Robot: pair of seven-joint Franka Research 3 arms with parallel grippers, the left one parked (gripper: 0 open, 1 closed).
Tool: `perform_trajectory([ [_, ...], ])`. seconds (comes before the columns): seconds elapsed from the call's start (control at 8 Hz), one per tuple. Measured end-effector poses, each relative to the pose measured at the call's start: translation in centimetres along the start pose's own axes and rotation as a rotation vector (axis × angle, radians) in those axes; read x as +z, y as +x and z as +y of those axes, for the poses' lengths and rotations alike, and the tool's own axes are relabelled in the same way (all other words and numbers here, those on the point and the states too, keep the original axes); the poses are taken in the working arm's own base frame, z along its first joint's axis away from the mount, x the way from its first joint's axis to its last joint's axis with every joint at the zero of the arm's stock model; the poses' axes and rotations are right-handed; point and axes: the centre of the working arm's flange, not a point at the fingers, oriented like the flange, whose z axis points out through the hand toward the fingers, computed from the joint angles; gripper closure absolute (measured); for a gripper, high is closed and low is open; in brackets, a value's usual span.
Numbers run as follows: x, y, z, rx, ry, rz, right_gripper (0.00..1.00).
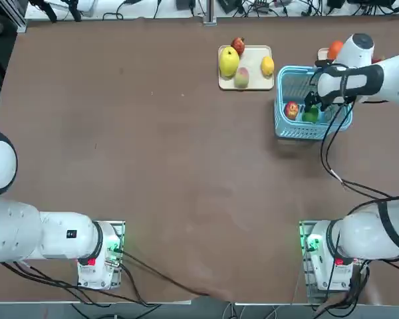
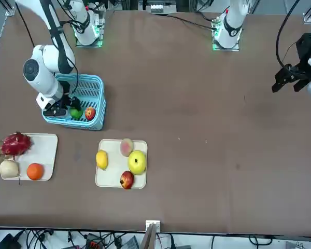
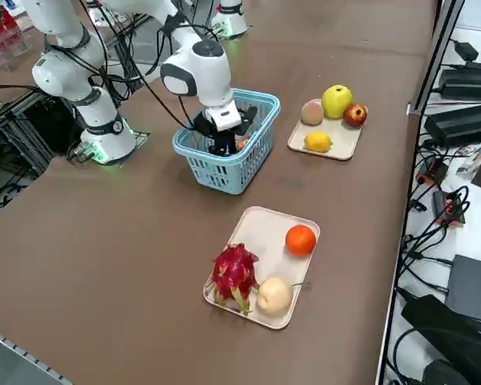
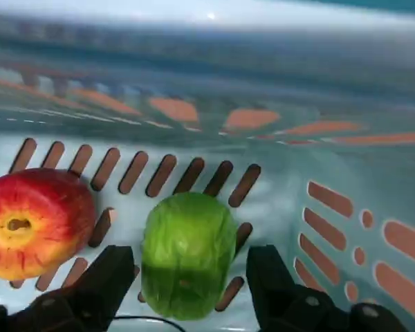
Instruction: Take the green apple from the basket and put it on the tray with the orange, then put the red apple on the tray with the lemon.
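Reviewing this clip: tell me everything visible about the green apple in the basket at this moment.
The small round bright green apple has creased, slightly glossy skin and sits on the slotted floor of the light blue plastic basket. The red apple with yellowish patches lies close beside it; whether they touch is unclear. The right hand is lowered into the basket, its two dark fingers open on either side of the green apple, not yet closed on it.

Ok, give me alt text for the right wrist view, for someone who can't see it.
The right gripper sits low inside the light blue basket, its two dark fingers open on either side of the green apple without visibly squeezing it. The red apple lies beside the green one on the slatted basket floor.
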Motion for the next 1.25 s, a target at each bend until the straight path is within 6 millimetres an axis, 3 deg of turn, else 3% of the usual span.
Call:
perform_trajectory([
  [0.5, 2.2, 0.1, 0.0, 0.0, -0.005, 0.006, 0.07],
  [0.75, 2.1, 0.2, 0.1, 0.001, -0.005, 0.013, 0.26],
  [0.88, 1.7, 0.3, 0.0, 0.009, -0.005, 0.011, 0.27],
  [1.0, 0.3, 0.7, 0.0, 0.019, -0.002, 0.004, 0.27],
  [1.12, -2.7, 1.2, 0.0, 0.025, 0.003, -0.004, 0.27],
  [1.25, -7.0, 1.7, 0.1, 0.029, 0.01, -0.001, 0.27],
])
